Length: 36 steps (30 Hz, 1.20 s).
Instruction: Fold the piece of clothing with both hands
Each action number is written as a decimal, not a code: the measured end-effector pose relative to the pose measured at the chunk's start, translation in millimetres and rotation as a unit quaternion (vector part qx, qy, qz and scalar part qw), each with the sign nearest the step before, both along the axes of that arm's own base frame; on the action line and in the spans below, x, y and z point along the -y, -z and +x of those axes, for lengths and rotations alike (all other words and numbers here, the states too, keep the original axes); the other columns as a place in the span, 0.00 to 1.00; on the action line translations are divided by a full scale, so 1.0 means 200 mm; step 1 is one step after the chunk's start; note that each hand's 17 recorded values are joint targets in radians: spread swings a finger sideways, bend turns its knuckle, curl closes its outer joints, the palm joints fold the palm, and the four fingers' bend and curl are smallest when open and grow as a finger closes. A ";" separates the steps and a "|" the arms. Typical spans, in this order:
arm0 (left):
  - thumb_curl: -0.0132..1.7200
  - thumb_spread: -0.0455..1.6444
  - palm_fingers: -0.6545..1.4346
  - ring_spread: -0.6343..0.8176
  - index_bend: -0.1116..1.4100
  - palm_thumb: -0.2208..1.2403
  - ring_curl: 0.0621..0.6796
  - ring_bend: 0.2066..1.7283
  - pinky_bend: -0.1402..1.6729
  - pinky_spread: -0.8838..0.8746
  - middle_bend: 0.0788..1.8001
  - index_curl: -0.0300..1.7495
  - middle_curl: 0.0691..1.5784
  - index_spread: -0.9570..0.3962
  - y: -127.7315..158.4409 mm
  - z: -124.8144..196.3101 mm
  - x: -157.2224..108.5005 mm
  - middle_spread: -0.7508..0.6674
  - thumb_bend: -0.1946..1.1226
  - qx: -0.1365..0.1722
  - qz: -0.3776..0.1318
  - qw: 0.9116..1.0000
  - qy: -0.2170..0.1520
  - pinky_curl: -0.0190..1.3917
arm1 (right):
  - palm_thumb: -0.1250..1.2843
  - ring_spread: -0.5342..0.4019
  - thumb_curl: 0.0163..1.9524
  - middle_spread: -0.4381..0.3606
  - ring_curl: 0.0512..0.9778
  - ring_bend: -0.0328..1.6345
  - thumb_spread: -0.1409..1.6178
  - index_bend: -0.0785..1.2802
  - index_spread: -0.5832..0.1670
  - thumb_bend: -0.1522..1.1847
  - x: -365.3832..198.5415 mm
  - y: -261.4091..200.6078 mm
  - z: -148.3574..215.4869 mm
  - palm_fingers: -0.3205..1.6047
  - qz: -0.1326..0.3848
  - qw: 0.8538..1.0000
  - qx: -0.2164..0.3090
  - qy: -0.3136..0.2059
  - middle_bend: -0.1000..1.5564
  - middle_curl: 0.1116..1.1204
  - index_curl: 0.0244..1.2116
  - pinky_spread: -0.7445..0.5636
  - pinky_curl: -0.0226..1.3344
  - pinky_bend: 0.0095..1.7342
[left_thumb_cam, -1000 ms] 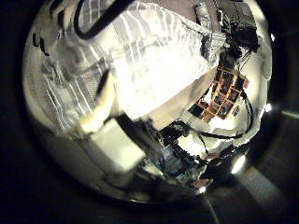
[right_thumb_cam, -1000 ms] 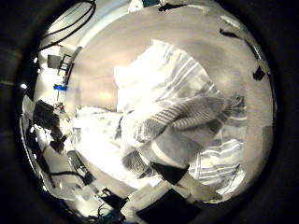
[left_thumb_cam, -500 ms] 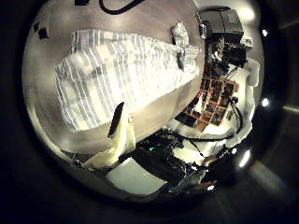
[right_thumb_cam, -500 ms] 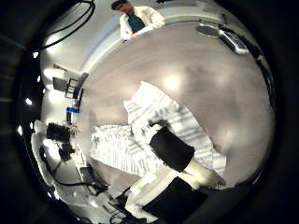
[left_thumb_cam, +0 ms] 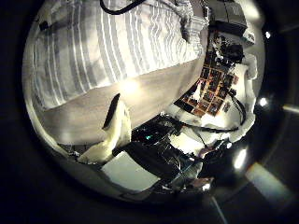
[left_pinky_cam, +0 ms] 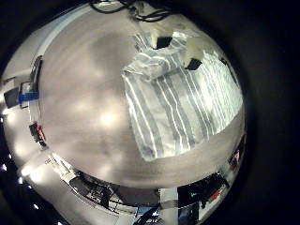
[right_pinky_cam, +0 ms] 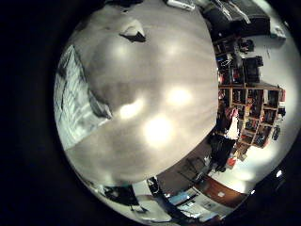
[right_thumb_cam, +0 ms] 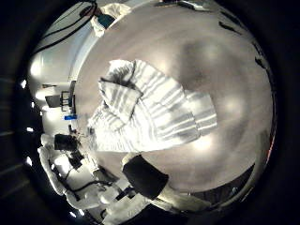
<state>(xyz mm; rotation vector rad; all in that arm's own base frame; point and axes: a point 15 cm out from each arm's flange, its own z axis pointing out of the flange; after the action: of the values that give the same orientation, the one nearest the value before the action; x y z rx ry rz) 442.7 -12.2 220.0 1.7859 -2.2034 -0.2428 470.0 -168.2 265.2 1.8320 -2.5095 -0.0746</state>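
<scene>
A striped piece of clothing (left_pinky_cam: 183, 98) lies spread on the wooden table (left_pinky_cam: 84, 103), with one end doubled over in rumpled layers (right_thumb_cam: 117, 89). It fills the far part of the left thumb side view (left_thumb_cam: 112, 42) and shows only as a strip at the edge of the right little finger side view (right_pinky_cam: 80, 94). My left hand (left_thumb_cam: 117, 126) is at the cloth, two fingertips showing over it. Only a relaxed finger of my right hand (right_thumb_cam: 145, 173) shows, clear of the clothing (right_thumb_cam: 150, 112) and holding nothing.
My own cables show at the edge of the hand views. A fingertip of my right hand shows over the bare tabletop (right_pinky_cam: 150, 104). Shelves with boxes (left_thumb_cam: 215, 89) stand past the table edge.
My right palm has drawn back from the clothing. A second ago the cloth was bunched close against both hands; now it lies on the table, farther off from my right hand.
</scene>
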 end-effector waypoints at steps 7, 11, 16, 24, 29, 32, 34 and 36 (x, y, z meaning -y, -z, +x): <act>0.21 0.73 0.36 0.65 0.20 0.49 0.35 0.31 0.23 0.76 0.05 0.33 0.17 0.71 0.11 -0.01 -0.01 0.72 0.13 -0.012 -0.002 1.000 -0.005 0.34 | 0.22 0.71 0.14 0.61 0.23 0.50 0.74 0.18 0.44 0.10 -0.02 0.16 0.00 0.25 0.013 1.000 -0.028 0.003 0.28 0.25 0.26 0.88 0.27 0.54; 0.21 0.74 0.37 0.65 0.20 0.49 0.34 0.31 0.23 0.76 0.05 0.32 0.16 0.71 0.12 -0.01 -0.02 0.72 0.14 -0.010 -0.004 1.000 -0.008 0.33 | 0.22 0.72 0.14 0.62 0.23 0.51 0.74 0.18 0.46 0.10 -0.05 0.24 0.01 0.26 0.019 0.999 -0.045 -0.001 0.28 0.25 0.25 0.89 0.26 0.54; 0.21 0.74 0.37 0.65 0.20 0.49 0.33 0.30 0.23 0.76 0.05 0.31 0.16 0.72 0.12 -0.01 -0.03 0.72 0.14 -0.012 -0.004 1.000 -0.010 0.32 | 0.23 0.70 0.14 0.62 0.23 0.54 0.73 0.17 0.49 0.10 -0.07 0.32 0.01 0.30 0.024 0.998 -0.058 -0.001 0.29 0.25 0.24 0.88 0.24 0.55; 0.21 0.74 0.38 0.65 0.20 0.49 0.32 0.30 0.23 0.75 0.05 0.29 0.15 0.72 0.15 0.01 -0.01 0.71 0.14 -0.017 -0.004 1.000 -0.010 0.31 | 0.24 0.60 0.14 0.64 0.25 0.62 0.73 0.17 0.54 0.10 -0.15 0.40 -0.04 0.36 0.044 0.994 -0.097 -0.004 0.31 0.26 0.23 0.78 0.23 0.57; 0.21 0.74 0.38 0.65 0.20 0.50 0.32 0.30 0.24 0.75 0.05 0.28 0.15 0.72 0.17 0.01 0.00 0.71 0.14 -0.022 -0.004 1.000 -0.010 0.30 | 0.27 0.47 0.15 0.58 0.28 0.67 0.74 0.19 0.54 0.11 -0.22 0.43 -0.10 0.43 0.078 0.989 -0.125 0.005 0.36 0.29 0.23 0.66 0.22 0.60; 0.21 0.74 0.38 0.65 0.20 0.50 0.31 0.30 0.24 0.75 0.05 0.28 0.15 0.72 0.17 0.01 0.00 0.71 0.14 -0.020 -0.004 1.000 -0.011 0.30 | 0.30 0.41 0.15 0.54 0.29 0.69 0.74 0.19 0.52 0.11 -0.25 0.44 -0.11 0.49 0.098 0.986 -0.134 0.010 0.39 0.30 0.24 0.57 0.22 0.61; 0.21 0.74 0.38 0.65 0.20 0.50 0.31 0.30 0.24 0.75 0.05 0.28 0.15 0.72 0.16 0.01 -0.01 0.71 0.14 -0.019 -0.004 1.000 -0.012 0.30 | 0.33 0.36 0.16 0.49 0.29 0.70 0.74 0.20 0.50 0.11 -0.28 0.46 -0.11 0.56 0.108 0.985 -0.137 0.011 0.43 0.32 0.24 0.50 0.22 0.63; 0.21 0.74 0.38 0.65 0.20 0.50 0.31 0.30 0.24 0.75 0.05 0.28 0.15 0.72 0.15 0.02 -0.02 0.71 0.14 -0.015 -0.004 1.000 -0.013 0.29 | 0.37 0.32 0.16 0.44 0.30 0.71 0.74 0.21 0.47 0.12 -0.29 0.45 -0.11 0.63 0.112 0.984 -0.136 0.011 0.46 0.35 0.25 0.41 0.21 0.64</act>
<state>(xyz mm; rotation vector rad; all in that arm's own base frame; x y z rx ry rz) 446.5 -7.9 190.3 1.7932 -2.1555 -0.2527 447.8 -110.3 174.2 1.7235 -2.4099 -0.5899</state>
